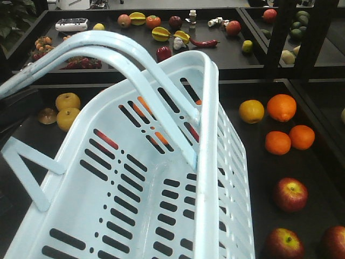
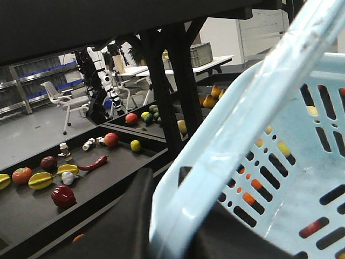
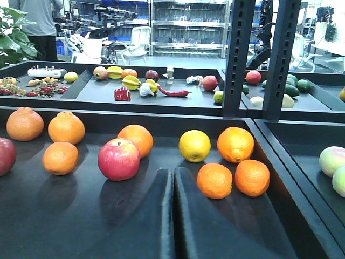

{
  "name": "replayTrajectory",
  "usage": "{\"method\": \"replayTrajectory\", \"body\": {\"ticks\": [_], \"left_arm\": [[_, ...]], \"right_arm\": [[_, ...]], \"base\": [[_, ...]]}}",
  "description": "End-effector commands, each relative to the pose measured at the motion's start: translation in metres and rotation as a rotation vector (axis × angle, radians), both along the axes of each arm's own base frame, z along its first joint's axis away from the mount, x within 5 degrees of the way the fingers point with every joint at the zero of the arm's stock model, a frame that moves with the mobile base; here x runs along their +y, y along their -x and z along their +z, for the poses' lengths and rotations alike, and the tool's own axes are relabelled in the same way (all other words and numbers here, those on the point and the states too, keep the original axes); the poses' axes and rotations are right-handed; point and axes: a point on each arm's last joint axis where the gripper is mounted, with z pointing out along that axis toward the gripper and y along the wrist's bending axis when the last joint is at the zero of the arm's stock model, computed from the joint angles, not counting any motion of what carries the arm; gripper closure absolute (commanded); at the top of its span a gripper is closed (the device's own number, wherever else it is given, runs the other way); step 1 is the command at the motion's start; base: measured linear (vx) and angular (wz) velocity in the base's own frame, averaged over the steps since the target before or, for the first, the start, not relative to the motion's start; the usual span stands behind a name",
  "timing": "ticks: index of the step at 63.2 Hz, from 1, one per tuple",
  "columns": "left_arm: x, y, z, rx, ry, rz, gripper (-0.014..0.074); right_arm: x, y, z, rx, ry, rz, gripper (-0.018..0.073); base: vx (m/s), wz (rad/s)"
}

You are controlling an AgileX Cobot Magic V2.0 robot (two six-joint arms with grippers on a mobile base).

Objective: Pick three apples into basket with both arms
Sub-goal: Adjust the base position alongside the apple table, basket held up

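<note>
The pale blue basket is lifted close to the front camera and fills most of that view; no fruit shows inside it. My left gripper is shut on the basket's handle bar, with dark fingers on either side of it. Three red apples lie on the black tray at the lower right. In the right wrist view my right gripper is shut and empty, low over the tray. One apple lies just ahead-left of it and another at the left edge. Only my left gripper shows in the front view.
Oranges and a yellow citrus lie beyond the apples; two oranges sit right of my right gripper. Yellow round fruits lie at the left. A back tray holds assorted produce. Black posts stand at the right.
</note>
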Motion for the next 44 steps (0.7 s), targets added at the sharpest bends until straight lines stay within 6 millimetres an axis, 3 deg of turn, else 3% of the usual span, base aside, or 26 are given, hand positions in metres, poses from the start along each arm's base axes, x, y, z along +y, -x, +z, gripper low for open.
{"method": "replayTrajectory", "body": {"ticks": [1, 44], "left_arm": [[0.0026, 0.0005, 0.0101, -0.025, 0.019, 0.027, 0.0603], [0.0009, 0.0016, 0.0096, -0.018, 0.021, 0.004, 0.0603]], "right_arm": [[0.0005, 0.0003, 0.0025, -0.070, 0.011, 0.004, 0.0568], [0.0005, 0.0003, 0.0025, -0.070, 0.011, 0.004, 0.0568]], "base": [[0.00, 0.00], [0.00, 0.00]]}}
